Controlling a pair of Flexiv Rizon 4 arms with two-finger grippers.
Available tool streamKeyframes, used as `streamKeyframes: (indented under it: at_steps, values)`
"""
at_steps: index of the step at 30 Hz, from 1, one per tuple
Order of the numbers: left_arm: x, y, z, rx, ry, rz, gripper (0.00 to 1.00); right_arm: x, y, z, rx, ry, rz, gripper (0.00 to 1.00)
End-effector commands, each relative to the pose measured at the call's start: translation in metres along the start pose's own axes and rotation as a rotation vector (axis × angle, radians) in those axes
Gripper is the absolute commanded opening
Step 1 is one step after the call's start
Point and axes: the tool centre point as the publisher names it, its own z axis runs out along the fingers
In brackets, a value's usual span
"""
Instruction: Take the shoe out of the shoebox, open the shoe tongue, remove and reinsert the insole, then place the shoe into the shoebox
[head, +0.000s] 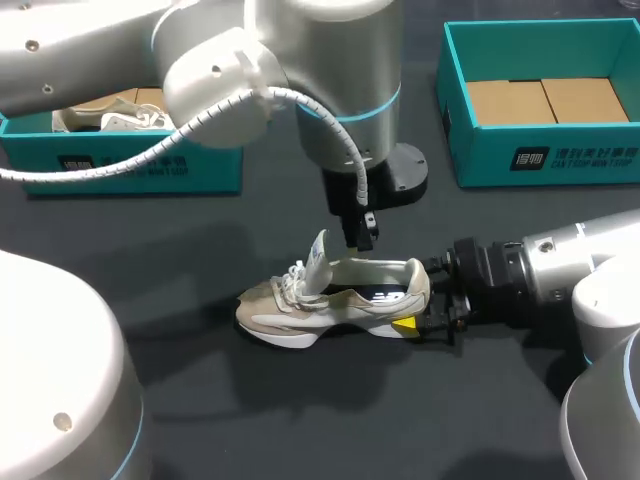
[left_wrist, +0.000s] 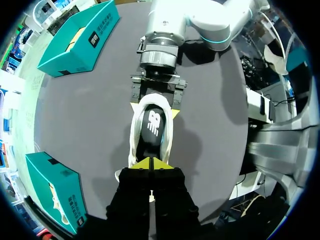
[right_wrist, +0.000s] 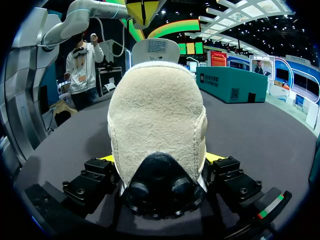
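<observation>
Clamping the beige shoe (head: 330, 300) by its fuzzy heel at desk (head: 200, 400) centre with the right hand (left_wrist: 153, 107); poising the left hand (left_wrist: 150, 164), tips pressed together, over the opening. Unboxed, tongue (head: 318, 255) upright; smooth dark insole (left_wrist: 151, 132) seated, seemingly yet to come out; return to teal cardboard box (head: 540, 160) at 2 o'clock pending.

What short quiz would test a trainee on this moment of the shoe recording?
1. True or false: the shoe lies tipped on its side.
2. Which claw clamps the heel? A: left claw. B: right claw.
3. Fill in: the left claw hovers over the shoe's ____.
Key: 1 false, it stands upright on the table; 2 B; 3 opening.
</observation>
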Motion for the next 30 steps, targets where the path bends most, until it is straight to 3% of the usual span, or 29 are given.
streamKeyframes:
  at_steps: [1,7,18,22,30]
  values:
    - [-0.001,-0.003,-0.001,-0.008,0.001,0.0,0.0,0.0,0.0,0.002,0.003,-0.001,0.0,0.0]
    - [-0.001,-0.022,0.045,-0.085,0.051,0.026,0.0,0.0,0.0,0.002,0.003,-0.001,0.0,0.0]
    - [-0.003,-0.023,0.047,-0.092,0.047,0.03,0.0,0.0,0.0,0.002,0.003,-0.001,0.0,0.0]
    - [-0.004,-0.026,0.072,-0.099,0.075,0.055,0.0,0.0,0.0,0.002,0.003,-0.001,0.0,0.0]
    - [-0.01,-0.022,0.068,-0.084,0.058,0.001,0.0,0.0,0.0,0.002,0.003,-0.001,0.0,0.0]
